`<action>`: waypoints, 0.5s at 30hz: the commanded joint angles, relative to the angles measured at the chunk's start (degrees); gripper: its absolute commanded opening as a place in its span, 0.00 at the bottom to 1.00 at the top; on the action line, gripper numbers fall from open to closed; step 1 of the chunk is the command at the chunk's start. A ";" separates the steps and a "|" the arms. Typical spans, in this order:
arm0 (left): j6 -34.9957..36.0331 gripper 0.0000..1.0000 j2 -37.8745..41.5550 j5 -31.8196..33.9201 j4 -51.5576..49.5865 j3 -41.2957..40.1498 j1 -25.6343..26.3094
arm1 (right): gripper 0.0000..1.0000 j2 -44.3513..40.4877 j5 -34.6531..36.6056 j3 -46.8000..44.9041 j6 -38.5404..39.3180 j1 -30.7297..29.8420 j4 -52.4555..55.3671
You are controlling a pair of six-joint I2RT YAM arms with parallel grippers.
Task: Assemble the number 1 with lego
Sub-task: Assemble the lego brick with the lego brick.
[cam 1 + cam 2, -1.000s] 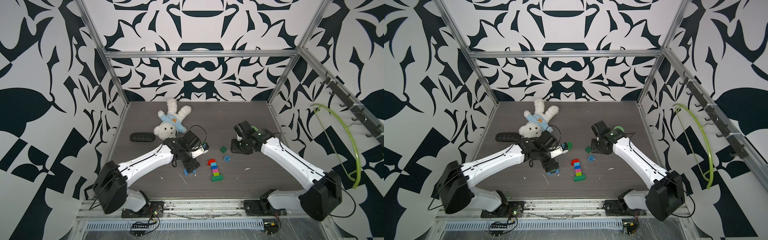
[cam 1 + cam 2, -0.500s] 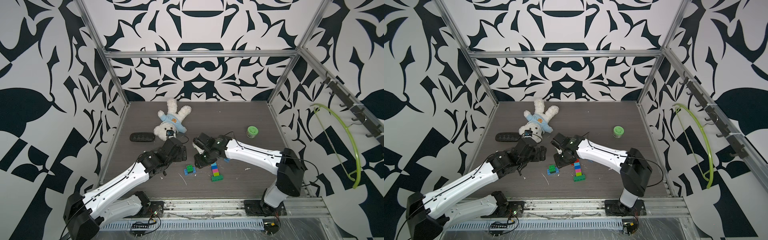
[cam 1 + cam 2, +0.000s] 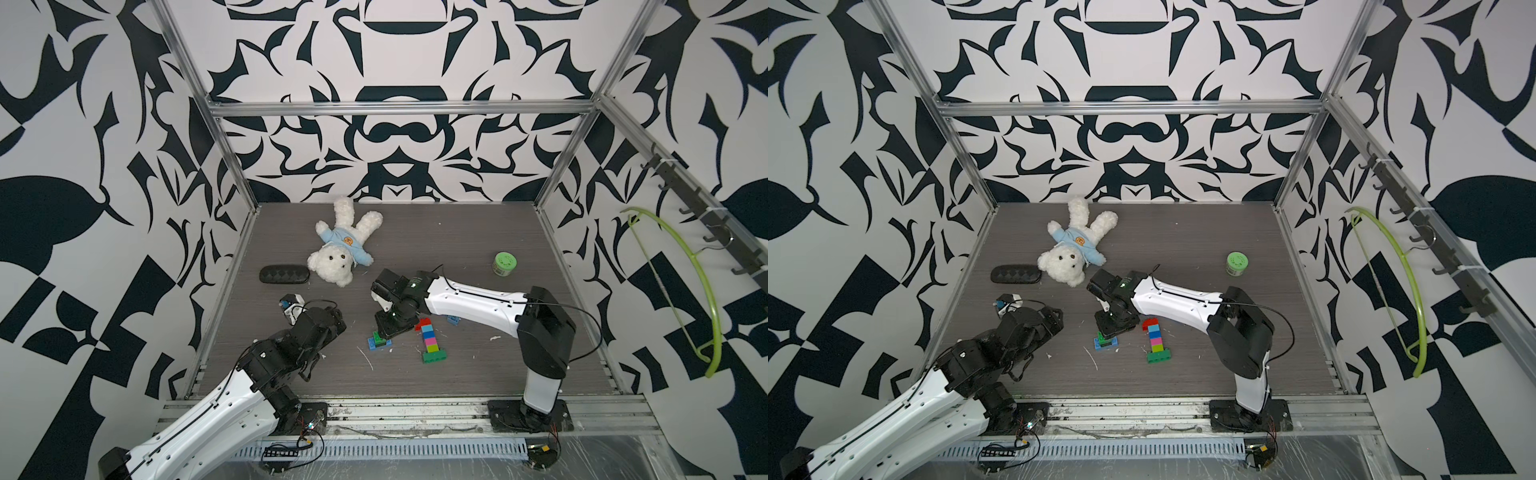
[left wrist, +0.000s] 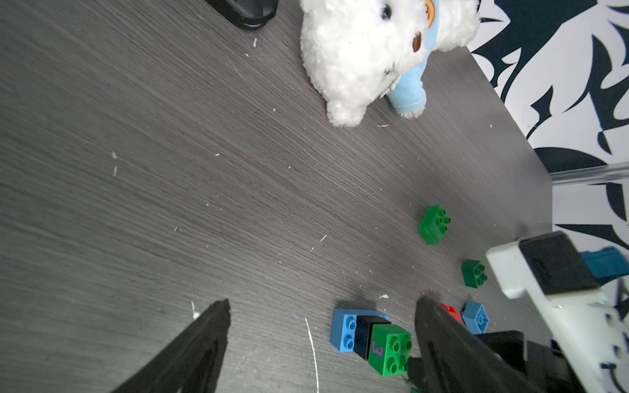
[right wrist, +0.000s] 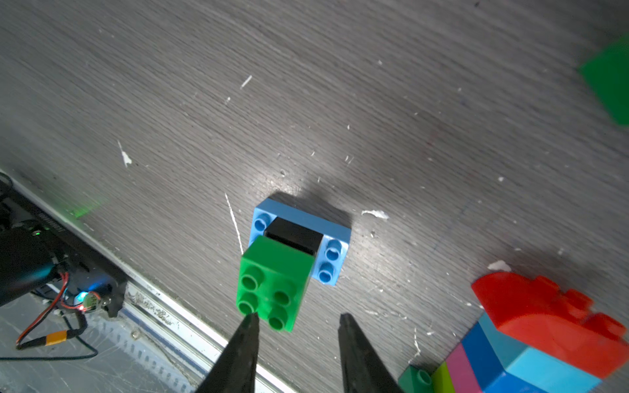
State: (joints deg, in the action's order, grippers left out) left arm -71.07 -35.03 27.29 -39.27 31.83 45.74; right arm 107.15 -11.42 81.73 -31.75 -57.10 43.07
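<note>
Near the table's [image 3: 478,249] front middle, beside the flat coloured column [image 3: 431,338], stands the lego stack [image 3: 380,343]: green brick [image 5: 272,282] on black brick [image 5: 294,238] on a light-blue plate [image 5: 332,258]. Light, rigid, slick plastic, it is probably best pinched across the green brick's flat sides. Just over it the right gripper [image 5: 297,317] is poised, jaws narrowly parted and empty; the left gripper [image 4: 323,302], wide and empty, stands off aside.

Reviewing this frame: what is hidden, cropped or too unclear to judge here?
- Right wrist view: whether the right end effector touches the green brick; one fingertip overlaps its edge.
- Right wrist view: the coloured column is cropped by the frame's edge; another green brick is blurred and cropped.
- Left wrist view: a red brick sits mostly behind a finger of the left end effector.
- Both top views: the jar lid's print is too small.
</note>
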 commanded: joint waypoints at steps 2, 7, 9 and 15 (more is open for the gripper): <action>-2.26 0.91 1.04 1.10 -2.98 -0.14 -0.21 | 0.37 1.80 1.62 2.94 -1.03 -0.22 3.10; -0.88 0.91 0.72 0.57 -3.36 0.63 -0.21 | 0.33 4.39 3.31 2.59 -2.18 -0.38 5.90; 0.00 0.91 0.37 0.31 -3.34 1.11 -0.21 | 0.32 5.55 4.00 1.99 -2.44 -0.47 6.89; 2.05 0.91 -0.75 -1.44 -2.28 2.25 -0.21 | 0.29 7.92 5.02 -1.68 -3.80 -0.73 8.07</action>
State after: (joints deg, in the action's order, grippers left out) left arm -70.98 -35.11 26.98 -41.34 32.14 45.74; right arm 110.61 -11.25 84.07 -34.13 -57.47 45.19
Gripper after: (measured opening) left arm 0.913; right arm 0.291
